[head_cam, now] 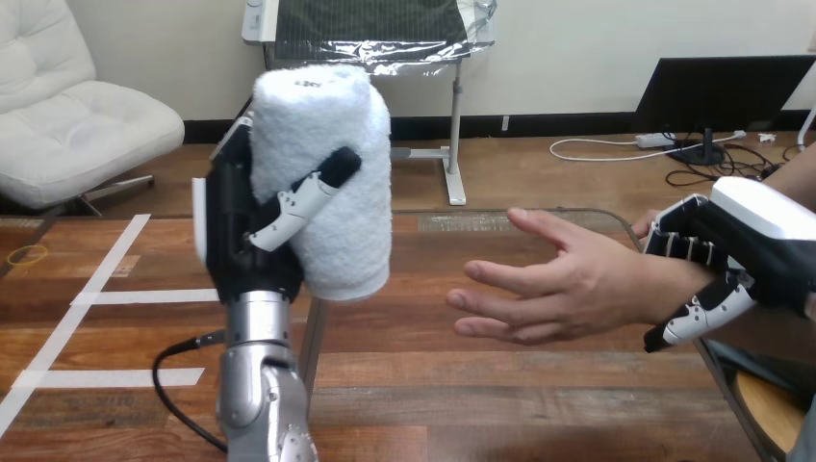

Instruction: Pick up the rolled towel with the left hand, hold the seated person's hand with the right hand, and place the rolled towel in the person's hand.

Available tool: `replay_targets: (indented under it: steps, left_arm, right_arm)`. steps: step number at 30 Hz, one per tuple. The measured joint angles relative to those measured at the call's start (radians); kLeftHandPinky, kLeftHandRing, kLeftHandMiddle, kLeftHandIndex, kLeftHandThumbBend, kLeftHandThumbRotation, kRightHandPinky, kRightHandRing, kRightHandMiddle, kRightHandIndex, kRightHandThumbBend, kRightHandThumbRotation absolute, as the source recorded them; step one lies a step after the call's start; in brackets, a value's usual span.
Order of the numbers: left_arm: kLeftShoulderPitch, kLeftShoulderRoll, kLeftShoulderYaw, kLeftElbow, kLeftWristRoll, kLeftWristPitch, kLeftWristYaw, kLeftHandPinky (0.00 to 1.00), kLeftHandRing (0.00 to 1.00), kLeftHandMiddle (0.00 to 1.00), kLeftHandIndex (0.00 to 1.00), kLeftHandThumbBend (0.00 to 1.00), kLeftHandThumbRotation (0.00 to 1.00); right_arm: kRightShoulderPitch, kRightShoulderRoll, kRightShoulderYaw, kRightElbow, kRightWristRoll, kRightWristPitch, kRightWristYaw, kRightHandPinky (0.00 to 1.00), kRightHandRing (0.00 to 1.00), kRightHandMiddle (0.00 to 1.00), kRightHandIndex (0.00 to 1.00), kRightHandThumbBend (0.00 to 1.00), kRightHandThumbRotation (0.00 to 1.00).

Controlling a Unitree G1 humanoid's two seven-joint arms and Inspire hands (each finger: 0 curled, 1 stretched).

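Left hand (241, 226) has the rolled towel (322, 144) for sure. The white roll stands upright in the grip, at about 9 o'clock from the middle of the head view, with the thumb (303, 197) wrapped across its front and the palm behind it. It's lifted clear of the wooden table (414, 327), so I'd call the pickup done. Out at roughly 3 to 4 o'clock from the towel is the person's hand (577, 284). It's spread open and empty, palm turned toward the towel and fingers reaching to 9 o'clock, with a plain gap between it and the roll. Further out toward 3 o'clock, the right hand (736, 250) is on the person's wrist. Its fingers lie over the top of the wrist and its thumb comes round underneath, so to me that reads as clamped on the wrist rather than on the hand itself. Good enough for the "hold" part imo. What's left is the actual handover: the towel has to travel toward 3 o'clock and down a bit into that open palm, and then the left hand lets go. My guess is we're about two thirds through. The last third looks like the fiddly bit, since the roll is fat next to the palm.
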Motion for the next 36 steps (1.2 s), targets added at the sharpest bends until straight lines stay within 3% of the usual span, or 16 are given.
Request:
replay_targets:
  steps: [19,36]
  left_arm:
    - [-0.106,-0.019,0.057,0.239,-0.030,-0.019,-0.067,0.25,0.30,0.36,0.39,0.55,0.00]
    - [-0.157,-0.048,0.076,0.402,-0.039,-0.046,-0.081,0.30,0.34,0.40,0.42,0.61,0.00]
  right_arm:
    - [-0.017,0.003,0.000,-0.039,0.001,0.023,0.016,0.29,0.34,0.40,0.43,0.92,0.03]
    - [-0.026,0.021,0.007,-0.084,0.000,0.073,0.027,0.29,0.34,0.40,0.42,0.91,0.03]
